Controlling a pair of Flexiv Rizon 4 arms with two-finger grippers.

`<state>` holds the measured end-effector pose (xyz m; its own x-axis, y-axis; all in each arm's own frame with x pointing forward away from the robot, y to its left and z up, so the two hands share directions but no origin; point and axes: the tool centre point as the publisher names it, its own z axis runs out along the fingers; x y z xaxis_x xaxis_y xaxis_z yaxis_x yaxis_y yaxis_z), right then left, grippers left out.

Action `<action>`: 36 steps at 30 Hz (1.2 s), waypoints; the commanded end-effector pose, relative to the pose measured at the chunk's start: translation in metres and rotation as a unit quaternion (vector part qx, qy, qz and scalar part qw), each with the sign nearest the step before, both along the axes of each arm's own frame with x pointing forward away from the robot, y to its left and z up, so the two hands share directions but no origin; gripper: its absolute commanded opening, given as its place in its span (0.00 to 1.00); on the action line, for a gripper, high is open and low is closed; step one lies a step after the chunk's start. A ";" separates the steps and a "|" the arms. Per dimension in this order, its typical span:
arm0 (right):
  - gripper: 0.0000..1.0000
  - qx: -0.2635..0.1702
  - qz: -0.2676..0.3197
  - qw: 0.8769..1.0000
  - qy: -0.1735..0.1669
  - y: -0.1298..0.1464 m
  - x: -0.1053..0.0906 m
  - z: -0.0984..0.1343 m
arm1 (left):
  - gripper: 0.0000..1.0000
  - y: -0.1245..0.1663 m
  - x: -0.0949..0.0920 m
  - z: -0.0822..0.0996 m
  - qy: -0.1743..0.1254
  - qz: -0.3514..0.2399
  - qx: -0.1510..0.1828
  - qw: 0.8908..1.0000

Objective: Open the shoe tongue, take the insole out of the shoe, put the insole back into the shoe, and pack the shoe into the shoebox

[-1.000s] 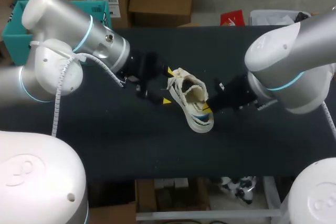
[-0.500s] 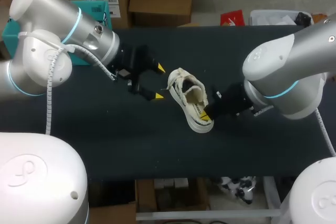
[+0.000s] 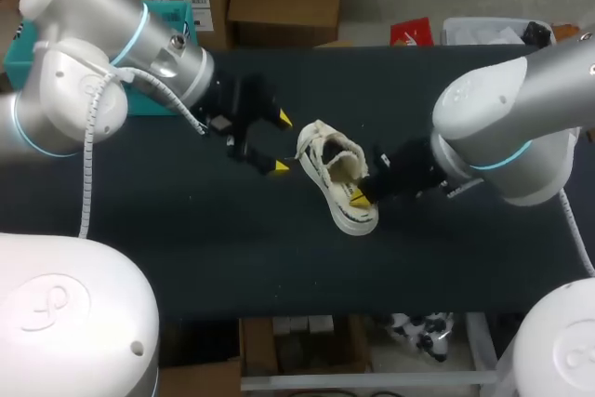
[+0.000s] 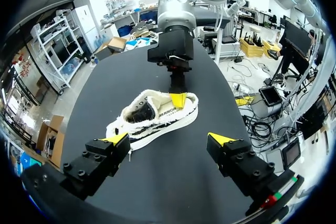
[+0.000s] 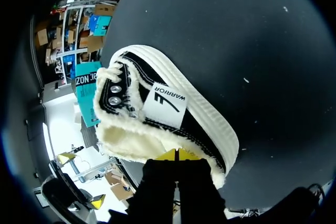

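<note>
The fingers [image 3: 284, 119] of the left gripper [image 3: 281, 143] stand wide apart in the head view, holding nothing. A second ago their yellow tips were against the laced side of the shoe [image 3: 327, 151]; now they sit just beside it, clear of it, and have barely shifted over the last half second. The right gripper [image 3: 358, 194] has stayed at the shoe's other side, and the shoe lies on the dark counter [image 3: 186, 248] almost where it lay before. This view shows one shoe, two grippers and three yellow tips: two on the left, one on the right. In the left wrist view the left gripper [image 4: 168, 140] is spread open over bare counter [image 4: 168, 192], and the single shoe [image 4: 152, 121] stands on its sole ahead of it, opening toward the camera, with the right gripper [image 4: 178, 99] at its collar. In the right wrist view the right gripper [image 5: 178, 155] has its two tips drawn together, reaching over the shoe's fleecy collar [image 5: 131, 145] into the heel; the shoe [image 5: 173, 103] lies ahead on the counter.
</note>
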<state>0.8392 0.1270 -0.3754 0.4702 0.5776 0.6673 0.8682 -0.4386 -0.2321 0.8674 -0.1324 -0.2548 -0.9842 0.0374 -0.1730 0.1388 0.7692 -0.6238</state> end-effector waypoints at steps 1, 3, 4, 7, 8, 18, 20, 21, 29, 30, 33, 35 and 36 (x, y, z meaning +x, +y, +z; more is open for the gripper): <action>0.00 0.028 0.015 0.999 -0.008 -0.020 -0.002 0.017 | 1.00 -0.002 0.003 0.004 0.004 -0.001 0.004 1.000; 0.00 0.039 0.026 0.999 -0.013 -0.023 0.000 0.022 | 1.00 -0.003 0.002 0.005 0.004 0.000 0.005 1.000; 0.00 0.042 0.031 0.999 -0.015 -0.025 0.002 0.024 | 1.00 -0.003 0.002 0.006 0.005 0.000 0.005 1.000; 0.00 0.058 0.053 0.997 -0.014 -0.029 0.007 0.029 | 1.00 0.000 0.001 0.007 0.005 0.003 0.008 1.000; 0.00 0.061 0.060 0.996 -0.014 -0.030 0.009 0.031 | 1.00 0.001 0.000 0.007 0.006 0.004 0.008 1.000; 0.03 0.089 0.145 0.985 -0.031 -0.031 0.020 0.042 | 1.00 0.008 -0.005 0.003 0.015 0.015 0.013 1.000; 0.29 0.080 0.165 0.982 -0.036 -0.028 0.019 0.046 | 1.00 0.009 -0.005 0.002 0.016 0.016 0.013 1.000; 0.49 0.079 0.165 0.983 -0.037 -0.027 0.018 0.049 | 1.00 0.009 -0.005 0.002 0.016 0.017 0.013 1.000; 1.00 0.079 0.165 0.983 -0.037 -0.027 0.018 0.049 | 1.00 0.013 -0.002 -0.002 0.030 0.020 0.010 0.999; 1.00 0.079 0.165 0.983 -0.037 -0.027 0.018 0.049 | 1.00 0.011 -0.001 -0.004 0.034 0.022 0.016 0.999; 1.00 0.071 0.202 0.973 -0.084 -0.039 0.016 0.053 | 1.00 0.007 -0.001 -0.003 0.043 0.017 0.030 0.998; 1.00 0.067 0.228 0.965 -0.114 -0.049 0.013 0.056 | 1.00 0.005 -0.004 0.001 0.044 0.015 0.036 0.998; 1.00 0.071 0.231 0.962 -0.123 -0.054 0.012 0.057 | 1.00 0.005 -0.005 0.002 0.045 0.015 0.037 0.998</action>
